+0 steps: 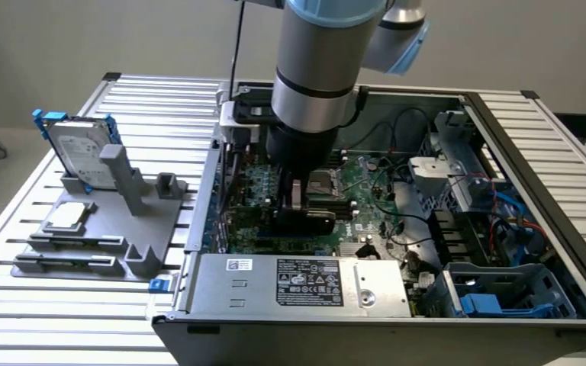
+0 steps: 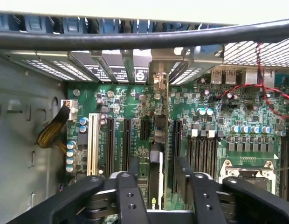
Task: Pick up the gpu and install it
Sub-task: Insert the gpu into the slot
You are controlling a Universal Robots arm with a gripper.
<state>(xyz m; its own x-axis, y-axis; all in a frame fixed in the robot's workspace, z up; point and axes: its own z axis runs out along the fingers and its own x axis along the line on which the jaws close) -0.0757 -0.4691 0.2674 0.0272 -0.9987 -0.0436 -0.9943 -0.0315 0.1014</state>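
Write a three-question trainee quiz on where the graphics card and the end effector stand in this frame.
1. True or false: the graphics card lies on the grey holder beside the computer case.
2. The end effector is: A) shut on the card; B) open, a finger either side of the card; C) raised above the case.
3. What stands upright in the holder?
Key: 1 false: it stands on edge on the motherboard. 2 B. 3 the hard drive.
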